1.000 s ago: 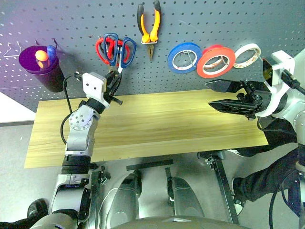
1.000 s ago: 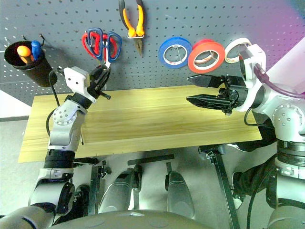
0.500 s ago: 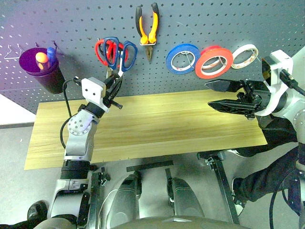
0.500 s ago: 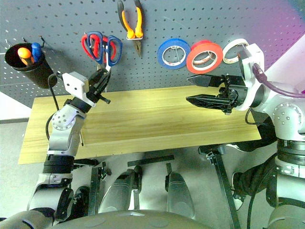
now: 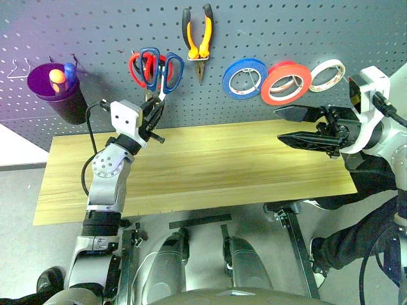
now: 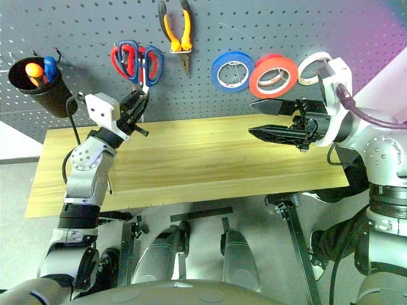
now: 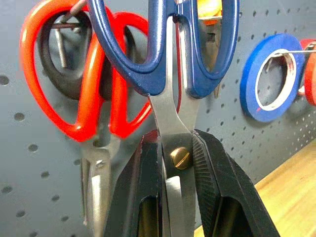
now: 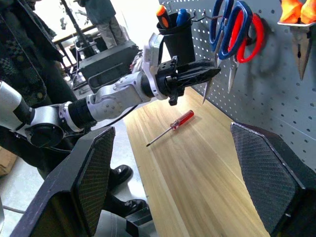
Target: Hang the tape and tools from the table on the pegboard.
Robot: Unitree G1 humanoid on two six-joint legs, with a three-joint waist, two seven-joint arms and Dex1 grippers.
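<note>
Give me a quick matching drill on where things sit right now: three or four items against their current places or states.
Items:
1. blue-handled scissors
2. pliers
3. red-handled screwdriver
4. right end effector

States:
A. lying on the table
B. open, holding nothing
C. hanging alone on the pegboard
D. clamped at the pivot by the left end effector

Pairs: 1-D, 2-C, 3-A, 4-B

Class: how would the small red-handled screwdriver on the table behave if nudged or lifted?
The screwdriver lies flat on the smooth table and its handle looks round, so a nudge would probably roll it. Its thin shaft looks stiff; being small, it is likely light.
</note>
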